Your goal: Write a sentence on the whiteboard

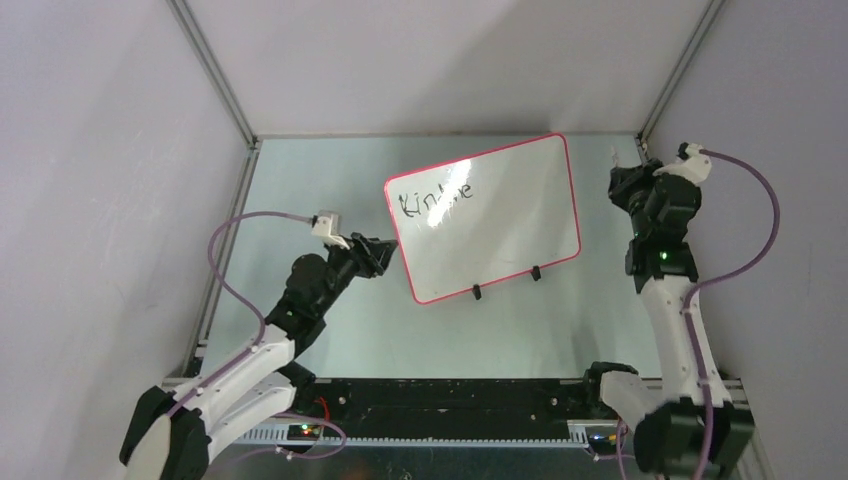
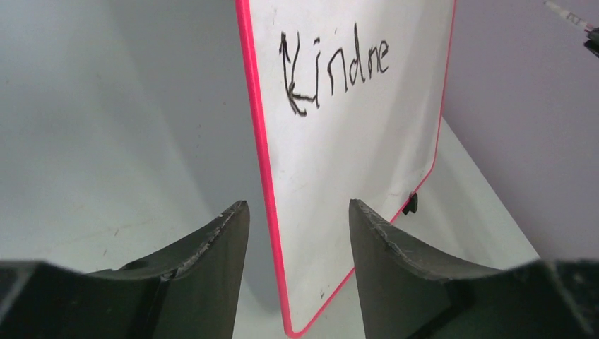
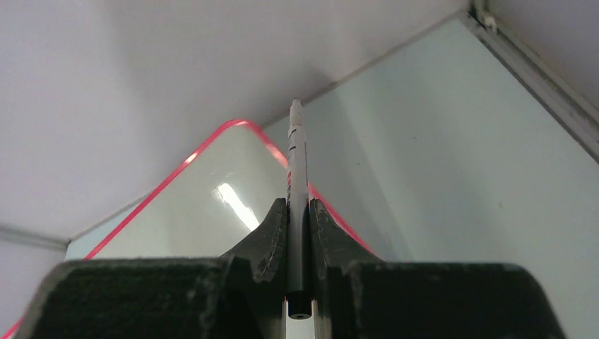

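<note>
Left of centre on the pale, glossy surface (image 1: 320, 180), the left tool (image 1: 388, 256) stands fairly wide. Its scuffed black fingers (image 2: 212, 254) sit either side of the thin pink rim of the whiteboard (image 1: 500, 230) without touching it. That whiteboard, a glossy white rectangle with rounded corners, rests mid-surface on two small black clip feet (image 1: 477, 292). Overhead glare blurs the word (image 1: 435, 200); the left wrist view reads its uneven black strokes as "Kindne". Further right, apart from the whiteboard, the right tool (image 3: 298, 212) is clamped on a slim white marker (image 3: 297, 162), plain only from its own wrist.
</note>
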